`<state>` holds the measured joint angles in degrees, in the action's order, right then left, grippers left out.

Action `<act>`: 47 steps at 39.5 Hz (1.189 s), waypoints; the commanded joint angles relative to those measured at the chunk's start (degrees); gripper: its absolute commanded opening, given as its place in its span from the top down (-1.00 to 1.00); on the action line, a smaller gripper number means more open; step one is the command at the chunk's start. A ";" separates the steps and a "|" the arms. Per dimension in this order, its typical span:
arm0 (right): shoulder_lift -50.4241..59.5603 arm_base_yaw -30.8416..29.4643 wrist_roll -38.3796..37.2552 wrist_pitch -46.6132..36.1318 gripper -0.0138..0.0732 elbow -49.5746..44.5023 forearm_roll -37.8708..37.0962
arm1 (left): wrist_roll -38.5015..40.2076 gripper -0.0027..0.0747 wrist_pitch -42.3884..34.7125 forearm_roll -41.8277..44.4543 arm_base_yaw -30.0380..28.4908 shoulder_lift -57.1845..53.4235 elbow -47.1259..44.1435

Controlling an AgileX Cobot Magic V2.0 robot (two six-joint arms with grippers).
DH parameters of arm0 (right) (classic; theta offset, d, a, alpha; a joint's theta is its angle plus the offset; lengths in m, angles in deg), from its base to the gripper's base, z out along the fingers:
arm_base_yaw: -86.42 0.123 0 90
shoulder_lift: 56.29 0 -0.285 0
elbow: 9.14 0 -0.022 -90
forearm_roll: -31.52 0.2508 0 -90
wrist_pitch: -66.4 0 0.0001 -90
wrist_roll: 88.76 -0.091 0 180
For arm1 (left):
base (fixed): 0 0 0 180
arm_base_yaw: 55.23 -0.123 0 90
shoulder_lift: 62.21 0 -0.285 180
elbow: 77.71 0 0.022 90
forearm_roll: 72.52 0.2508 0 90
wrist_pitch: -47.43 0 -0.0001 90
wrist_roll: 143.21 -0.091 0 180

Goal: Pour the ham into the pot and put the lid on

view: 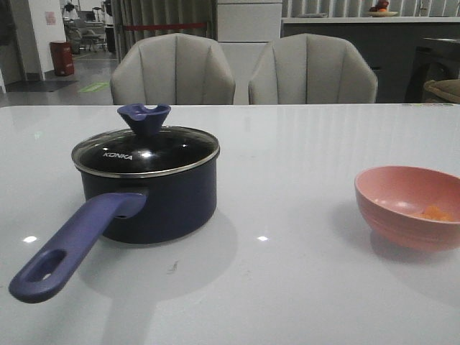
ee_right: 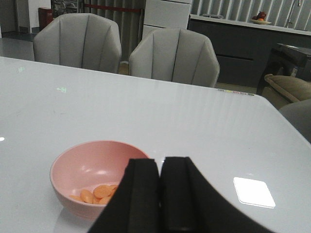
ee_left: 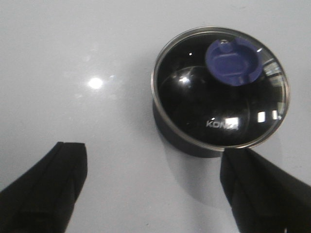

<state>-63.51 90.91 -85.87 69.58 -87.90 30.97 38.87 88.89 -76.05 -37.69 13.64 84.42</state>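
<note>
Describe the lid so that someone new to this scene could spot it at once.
On the white table, look to the left for the dark pot with the long purple handle. The lid sits on top: round glass, steel rim, purple knob, white KONKA lettering. The pink bowl to the right is uncovered.

Glossy glass lid [view: 146, 152] (steel-rimmed) on dark pot [view: 158, 205]; table [view: 287, 151] shiny.
</note>
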 commanded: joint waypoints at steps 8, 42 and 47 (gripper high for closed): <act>1.14 -0.39 0.30 -4.17 0.38 0.32 -0.61 | 0.37 -0.60 7.19 -0.72 6.29 14.30 18.62; 1.19 -0.39 0.30 -4.18 0.38 0.32 -0.61 | 15.49 -0.58 24.61 7.98 12.16 39.94 46.21; 1.19 -0.39 0.30 -4.18 0.38 0.32 -0.61 | 16.77 -0.58 25.20 8.10 12.16 40.87 46.70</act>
<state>-63.51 90.91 -85.87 69.58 -87.90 30.97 54.25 114.86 -68.01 -25.78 57.09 129.06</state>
